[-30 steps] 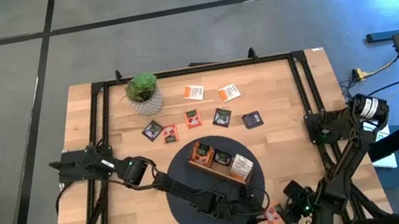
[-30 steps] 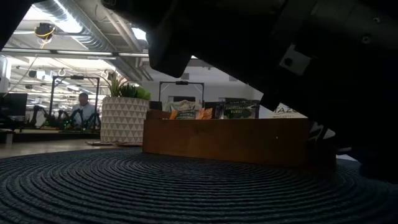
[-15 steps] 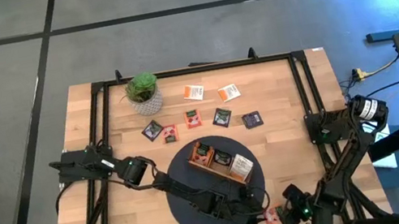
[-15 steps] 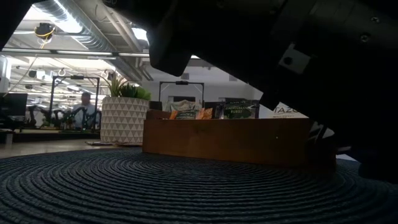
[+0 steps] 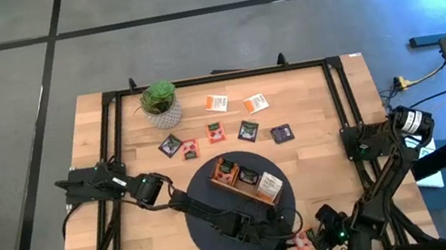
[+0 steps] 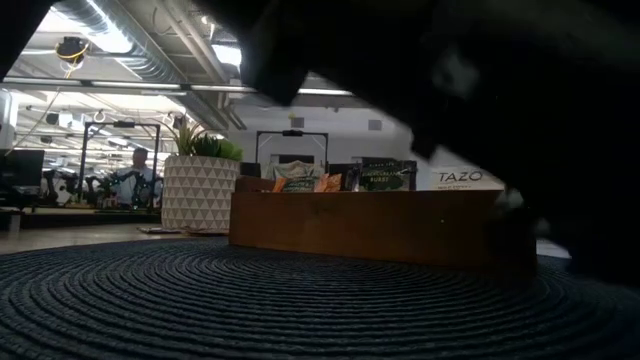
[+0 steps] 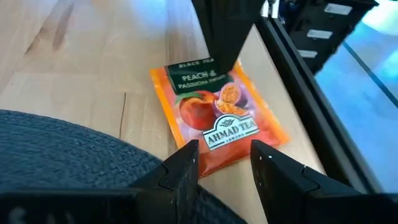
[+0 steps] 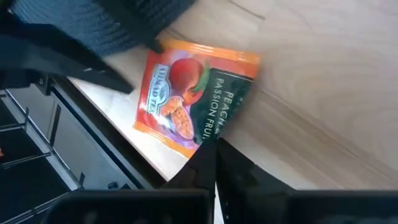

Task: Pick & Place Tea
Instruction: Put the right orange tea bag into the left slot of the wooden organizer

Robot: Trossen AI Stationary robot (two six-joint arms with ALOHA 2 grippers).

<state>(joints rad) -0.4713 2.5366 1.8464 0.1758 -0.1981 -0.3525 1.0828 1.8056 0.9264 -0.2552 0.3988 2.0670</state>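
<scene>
An orange "Peach & Passion Fruit" tea packet point(image 5: 301, 240) point(image 7: 217, 118) point(image 8: 189, 99) lies flat on the wood by the table's near edge, just right of the dark round mat point(image 5: 214, 228). My left gripper point(image 7: 225, 163) reaches over the mat. It is open, with a fingertip over each side of the packet's orange end. My right gripper point(image 8: 215, 163) comes from the right and is shut, its tip at the packet's dark-green end. The wooden tray point(image 5: 246, 179) point(image 6: 370, 225) on the mat holds a few packets. My left gripper hovers over the packet's orange end point(image 7: 214, 155); whether its fingers touch it I cannot tell. My right gripper's shut fingers point(image 7: 224, 43) come slanting down from the table's right onto the packet's dark-green end point(image 8: 219, 127). The packet lies flat on the table; pinched or only pressed, I cannot tell.
Several loose packets lie on the far half of the table, among them white-orange ones point(image 5: 216, 102) point(image 5: 255, 103) and a dark one point(image 5: 282, 134). A potted plant point(image 5: 161, 101) point(image 6: 200, 190) stands at the far left. The black frame rail point(image 7: 311, 93) runs close beside the packet. A person point(image 6: 135, 170) sits in the room behind.
The dark arm filling the low view has shifted and shows blurred now, uncovering more of the white TAZO packet in the tray. The orange packet has stayed where it was.
</scene>
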